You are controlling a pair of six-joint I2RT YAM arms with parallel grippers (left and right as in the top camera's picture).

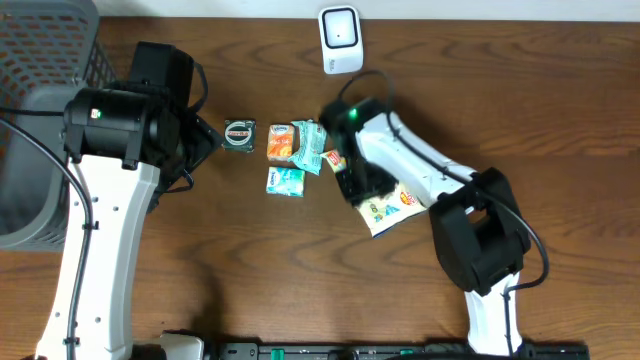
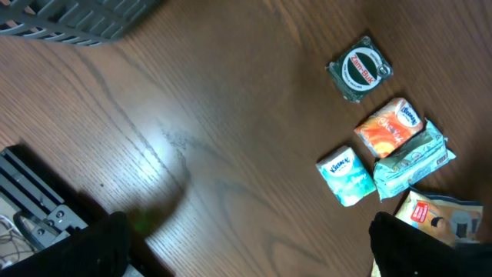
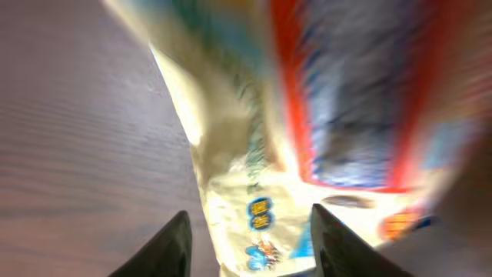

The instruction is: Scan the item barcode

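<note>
Both fingers of my right gripper [image 3: 250, 231] stand half apart astride the snack bag [image 1: 395, 210], hold uncertain, so I should clamp one edge squarely before lifting.

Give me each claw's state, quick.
Left claw: open, empty.
Right claw: open, fingers apart over the bag, not gripping it.

Grey mesh basket [image 1: 40, 50] at the wooden table [image 1: 250, 265], far left.
</note>
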